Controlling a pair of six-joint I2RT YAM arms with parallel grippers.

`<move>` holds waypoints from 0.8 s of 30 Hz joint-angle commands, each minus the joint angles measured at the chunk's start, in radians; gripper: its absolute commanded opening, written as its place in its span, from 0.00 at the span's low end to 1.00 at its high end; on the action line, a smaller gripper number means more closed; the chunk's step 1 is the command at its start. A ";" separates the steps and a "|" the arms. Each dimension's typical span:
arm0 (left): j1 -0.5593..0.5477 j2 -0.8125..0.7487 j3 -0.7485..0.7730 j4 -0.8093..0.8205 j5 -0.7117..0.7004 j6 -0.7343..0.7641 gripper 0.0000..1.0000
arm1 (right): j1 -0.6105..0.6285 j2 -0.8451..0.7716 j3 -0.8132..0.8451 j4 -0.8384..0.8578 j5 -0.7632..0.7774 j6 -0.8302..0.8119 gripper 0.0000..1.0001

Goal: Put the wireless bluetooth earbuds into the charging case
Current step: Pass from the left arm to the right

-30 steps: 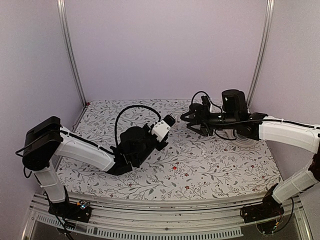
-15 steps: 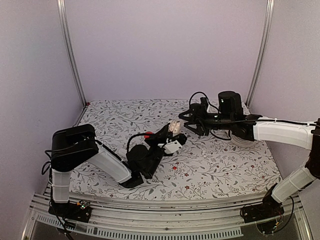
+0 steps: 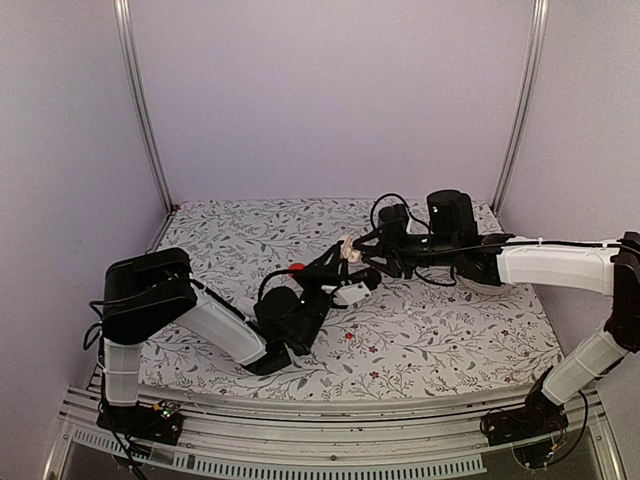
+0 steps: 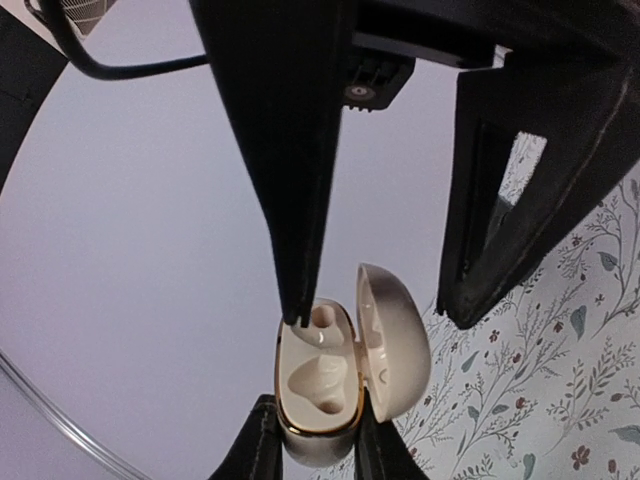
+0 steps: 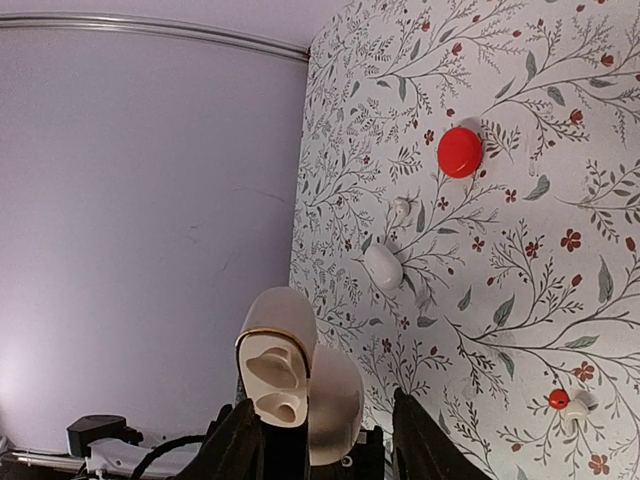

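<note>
The charging case, lid open, hangs mid-frame in the top view, clamped by the upturned left gripper, while the outstretched right gripper straddles it, jaws apart.

charging case: base just above lower edge of left wrist view; lower sides covered by left fingers.
right fingers: blurred and cut off by upper edge of left wrist view; tip-to-case contact cannot be told.
right wrist view: right fingers seen only as stubs at lower edge; grip beneath case hidden.
top view: case too small, hollows cannot be read.
red disc: partly hidden behind left arm.
white pieces on bench: too small to be identified.
right arm: elbow cut off by right edge of top view.
</note>
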 commanded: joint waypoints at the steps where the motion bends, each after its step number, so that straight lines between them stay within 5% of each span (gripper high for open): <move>1: -0.019 0.018 0.028 0.267 -0.006 0.046 0.00 | 0.014 0.025 0.019 0.025 -0.009 -0.005 0.39; 14: -0.023 0.004 0.028 0.185 -0.008 -0.017 0.01 | 0.014 0.021 0.002 0.062 0.011 0.011 0.05; 21: -0.023 -0.037 0.012 0.068 -0.003 -0.134 0.26 | 0.014 -0.005 -0.002 0.044 0.045 -0.006 0.04; 24: -0.022 -0.071 -0.006 -0.021 0.018 -0.205 0.45 | 0.011 -0.014 0.021 0.003 0.071 -0.035 0.03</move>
